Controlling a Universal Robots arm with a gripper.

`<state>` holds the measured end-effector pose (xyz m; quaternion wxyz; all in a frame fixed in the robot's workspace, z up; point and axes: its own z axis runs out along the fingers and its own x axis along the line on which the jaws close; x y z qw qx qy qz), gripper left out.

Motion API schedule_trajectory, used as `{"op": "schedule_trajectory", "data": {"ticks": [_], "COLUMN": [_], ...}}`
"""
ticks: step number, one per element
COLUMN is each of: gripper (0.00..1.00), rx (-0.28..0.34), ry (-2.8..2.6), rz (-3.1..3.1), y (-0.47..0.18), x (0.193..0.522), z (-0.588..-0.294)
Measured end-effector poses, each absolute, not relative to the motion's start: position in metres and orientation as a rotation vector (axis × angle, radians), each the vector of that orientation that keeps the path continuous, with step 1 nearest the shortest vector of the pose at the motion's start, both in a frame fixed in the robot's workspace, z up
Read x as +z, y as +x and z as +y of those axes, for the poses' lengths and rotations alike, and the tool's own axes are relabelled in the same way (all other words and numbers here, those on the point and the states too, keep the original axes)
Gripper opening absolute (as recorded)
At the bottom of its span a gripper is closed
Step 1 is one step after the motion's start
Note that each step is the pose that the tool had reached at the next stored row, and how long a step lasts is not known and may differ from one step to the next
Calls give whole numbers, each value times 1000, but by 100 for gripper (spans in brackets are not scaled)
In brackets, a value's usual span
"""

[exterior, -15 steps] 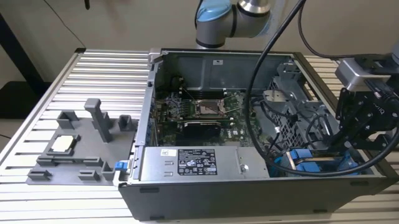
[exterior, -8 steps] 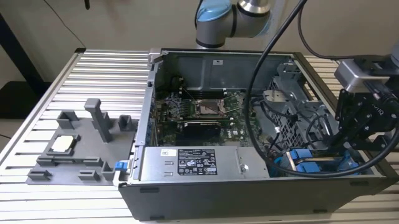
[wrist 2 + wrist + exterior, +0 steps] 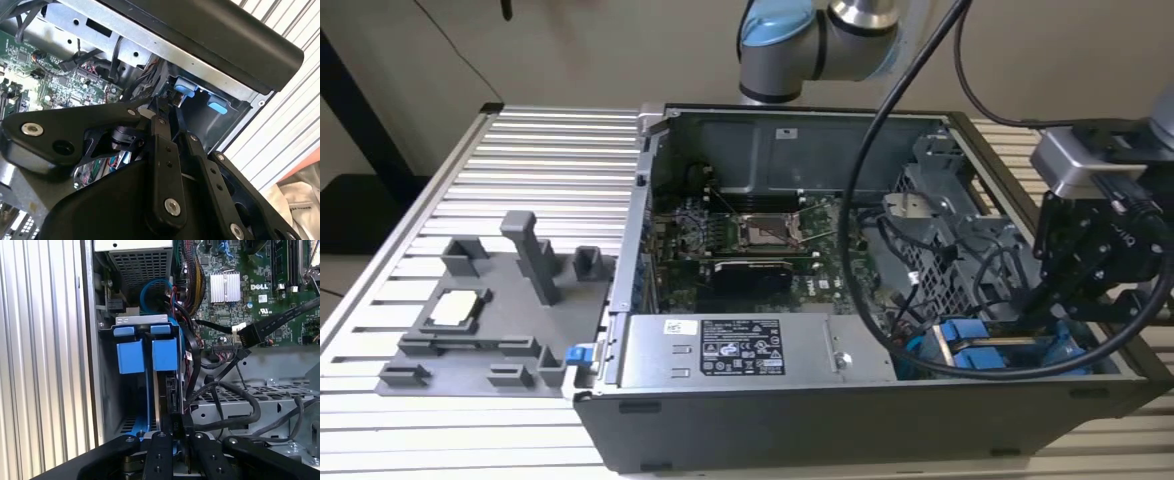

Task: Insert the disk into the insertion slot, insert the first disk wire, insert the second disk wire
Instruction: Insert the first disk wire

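The disk (image 3: 167,390) stands on edge in the insertion slot (image 3: 107,390), seen as a thin dark slab with a blue carrier strip beside it. It sits low between the grey walls, behind two blue tabs (image 3: 131,356). My gripper (image 3: 175,432) is shut on a disk wire's plug at the disk's near edge, fingers close together. In the exterior view my gripper (image 3: 1051,315) reaches down into the case's near corner at that view's right, over the blue-tabbed slot (image 3: 985,352). In the second wrist view the fingers (image 3: 165,130) converge by the blue tabs (image 3: 185,87).
Loose black cables (image 3: 225,390) and a black connector (image 3: 245,335) hang beside the bay over the perforated cage (image 3: 280,395). A blue cable (image 3: 150,287) loops behind it. The power-supply box (image 3: 727,350) and motherboard (image 3: 761,240) fill the case. A grey fixture (image 3: 480,310) lies on the ribbed table.
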<state>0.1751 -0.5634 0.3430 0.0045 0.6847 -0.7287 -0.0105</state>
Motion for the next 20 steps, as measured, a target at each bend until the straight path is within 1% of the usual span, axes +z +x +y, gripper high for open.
{"op": "schedule_trajectory", "data": {"ticks": [20], "gripper": [19], "rx": [-32], "ry": [2203], "rz": [-2226], "y": [177], "x": [340], "z": [-562]}}
